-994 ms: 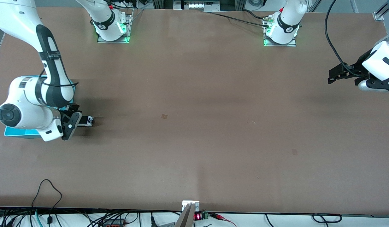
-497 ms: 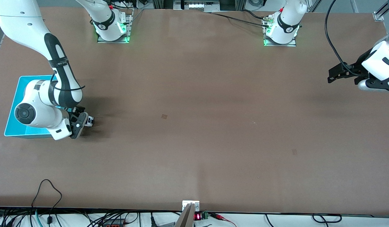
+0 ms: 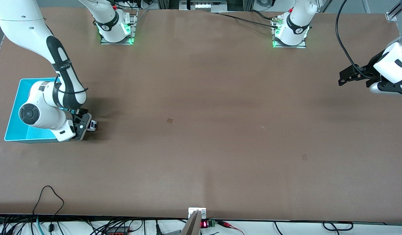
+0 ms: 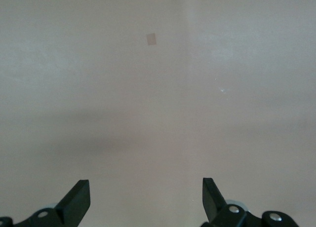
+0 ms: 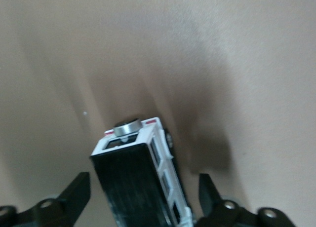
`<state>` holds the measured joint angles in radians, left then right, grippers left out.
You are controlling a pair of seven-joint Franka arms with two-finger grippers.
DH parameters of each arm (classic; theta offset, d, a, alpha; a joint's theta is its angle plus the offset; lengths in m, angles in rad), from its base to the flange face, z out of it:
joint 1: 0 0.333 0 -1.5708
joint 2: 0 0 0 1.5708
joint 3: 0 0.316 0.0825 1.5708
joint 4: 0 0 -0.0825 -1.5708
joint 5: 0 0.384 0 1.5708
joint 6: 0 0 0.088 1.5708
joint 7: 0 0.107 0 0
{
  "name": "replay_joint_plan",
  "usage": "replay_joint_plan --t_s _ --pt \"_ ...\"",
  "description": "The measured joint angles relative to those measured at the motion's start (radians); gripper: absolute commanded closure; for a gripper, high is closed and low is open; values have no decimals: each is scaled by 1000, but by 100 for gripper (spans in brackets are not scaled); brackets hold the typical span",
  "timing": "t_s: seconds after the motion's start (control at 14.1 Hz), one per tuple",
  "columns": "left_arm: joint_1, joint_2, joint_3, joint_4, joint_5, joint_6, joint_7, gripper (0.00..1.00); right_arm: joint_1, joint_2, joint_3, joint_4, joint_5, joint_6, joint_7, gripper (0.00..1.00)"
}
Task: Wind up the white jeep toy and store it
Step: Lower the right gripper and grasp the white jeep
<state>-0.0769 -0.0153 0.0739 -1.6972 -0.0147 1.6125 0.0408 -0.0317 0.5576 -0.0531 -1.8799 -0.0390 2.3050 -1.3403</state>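
The white jeep toy stands on the brown table beside the cyan bin, at the right arm's end. My right gripper is low over it and open. In the right wrist view the jeep, with its black roof and a round silver knob at one end, lies between the two fingers of the right gripper, with a gap on each side. My left gripper waits open and empty above the left arm's end of the table; it also shows in the left wrist view.
The bin's inside shows only bare cyan floor where the right arm does not hide it. Small darker patches mark the tabletop. Cables and a small display lie along the table edge nearest the front camera.
My right arm has swung in over the jeep, uncovering more of the bin, and the gripper now hides most of the toy. The jeep and the left arm have not moved.
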Motion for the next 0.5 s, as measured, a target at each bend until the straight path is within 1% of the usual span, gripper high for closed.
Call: replay_joint_plan --t_s 0.14,0.21,0.28,0.5 --pt "0 0 0 0 0 -2 0 0 0 -1 0 0 0 18 -34 89" --pt "0 0 0 0 0 -2 0 0 0 -1 0 0 0 25 -40 98" --pt "0 0 0 0 0 -2 0 0 0 -3 0 0 0 27 -43 100" --pt "0 0 0 0 0 -2 0 0 0 -3 4 3 0 44 -45 100"
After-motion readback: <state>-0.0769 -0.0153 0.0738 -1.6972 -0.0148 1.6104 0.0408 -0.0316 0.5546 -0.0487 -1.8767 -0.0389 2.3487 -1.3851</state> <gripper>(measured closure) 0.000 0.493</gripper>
